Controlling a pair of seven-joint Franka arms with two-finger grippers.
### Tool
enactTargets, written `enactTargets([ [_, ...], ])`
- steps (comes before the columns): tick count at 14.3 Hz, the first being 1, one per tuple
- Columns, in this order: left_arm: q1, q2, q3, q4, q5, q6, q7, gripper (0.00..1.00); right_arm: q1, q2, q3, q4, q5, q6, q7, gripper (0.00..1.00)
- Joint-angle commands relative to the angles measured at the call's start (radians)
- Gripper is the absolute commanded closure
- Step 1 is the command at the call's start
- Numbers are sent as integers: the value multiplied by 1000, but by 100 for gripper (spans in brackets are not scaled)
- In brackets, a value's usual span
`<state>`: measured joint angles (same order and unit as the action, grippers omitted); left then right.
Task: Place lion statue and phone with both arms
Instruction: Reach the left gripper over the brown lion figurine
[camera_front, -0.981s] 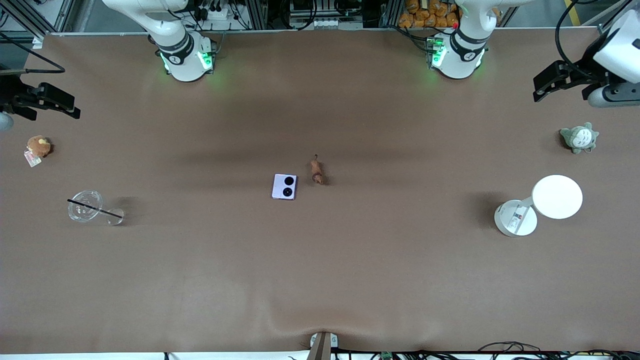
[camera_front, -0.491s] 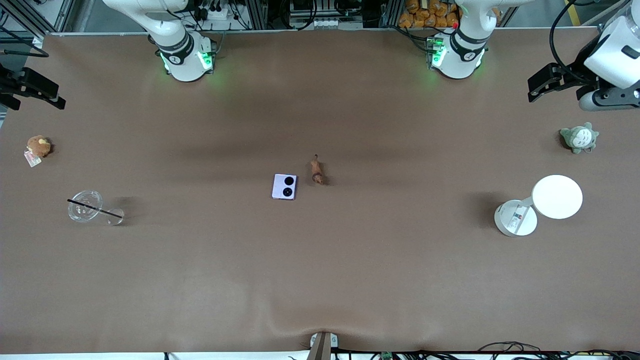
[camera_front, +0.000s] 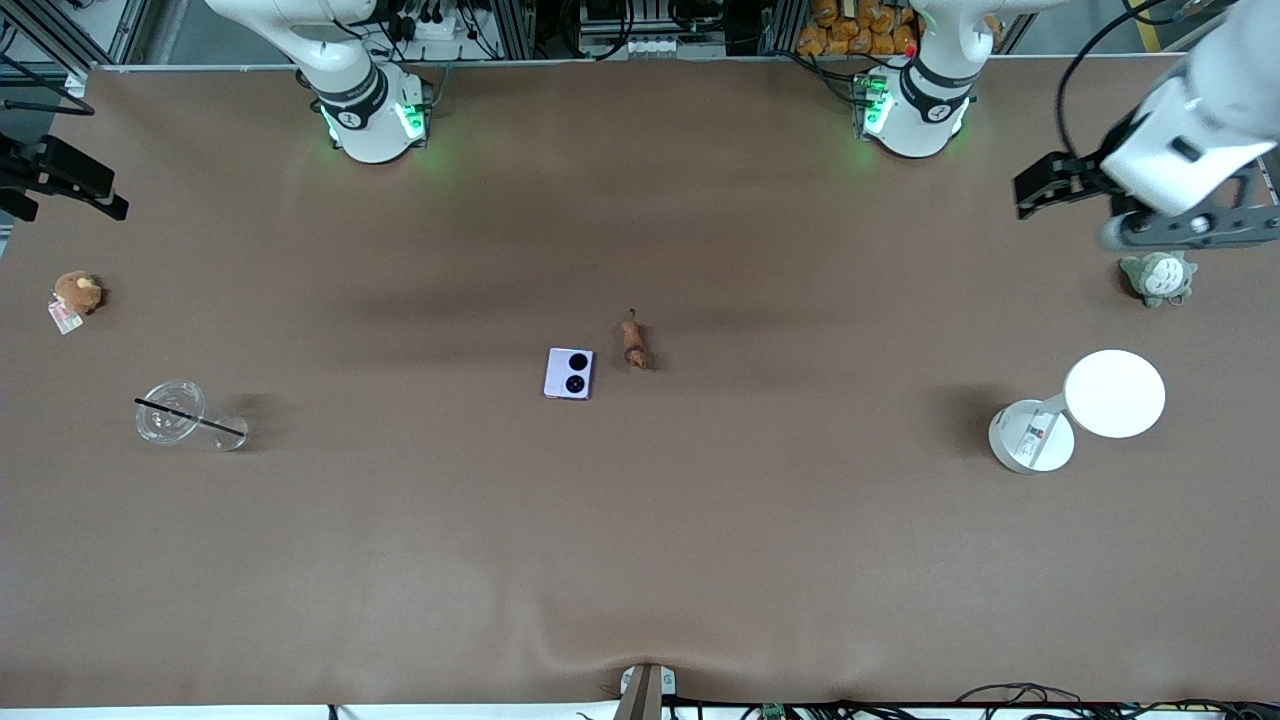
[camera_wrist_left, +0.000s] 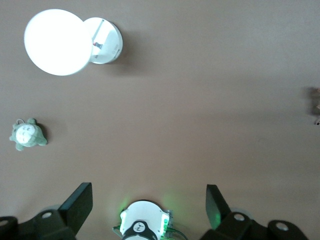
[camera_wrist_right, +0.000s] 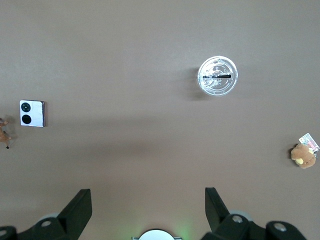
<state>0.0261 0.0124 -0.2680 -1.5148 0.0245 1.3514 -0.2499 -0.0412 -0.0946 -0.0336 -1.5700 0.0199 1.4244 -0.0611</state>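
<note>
Brown cloth is seen covering the table (camera_front: 700, 560). Inspection runs from the right arm's end to the left arm's end. The right gripper (camera_front: 62, 180) is held up at that end of the table, its fingers (camera_wrist_right: 75, 210) spread apart and empty. A brown plush (camera_front: 76, 292) and a clear cup with a black straw (camera_front: 172, 412) are noted on the cloth below it. At mid-table the phone (camera_front: 569, 373) lies flat, camera circles up. The lion statue (camera_front: 634, 343) lies just beside it, at about two o'clock from the phone, not touching. A white lamp (camera_front: 1085, 405) and a grey-green plush (camera_front: 1158, 277) are recorded at the left arm's end. The left gripper (camera_front: 1045, 185) hangs above that end, fingers (camera_wrist_left: 77, 205) apart, nothing held.
</note>
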Motion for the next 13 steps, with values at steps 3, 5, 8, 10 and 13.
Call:
enactTargets([
  [3, -40, 96, -97, 39, 20, -14, -196, 0, -5, -20, 6, -27, 3, 28, 6, 0],
  [5, -109, 141, -99, 42, 18, 23, -306, 0, 1, -17, 4, -33, 3, 34, 6, 0],
  [8, -236, 224, -99, 42, 21, 125, -493, 0, 1, -17, 3, -36, 3, 36, 4, 0],
  [10, -291, 279, -99, 41, 12, 208, -599, 0, 3, -17, 3, -47, 3, 42, 6, 0],
  [13, -406, 388, -97, 41, 20, 355, -744, 0, 12, -17, 4, -76, 3, 59, 6, 0],
])
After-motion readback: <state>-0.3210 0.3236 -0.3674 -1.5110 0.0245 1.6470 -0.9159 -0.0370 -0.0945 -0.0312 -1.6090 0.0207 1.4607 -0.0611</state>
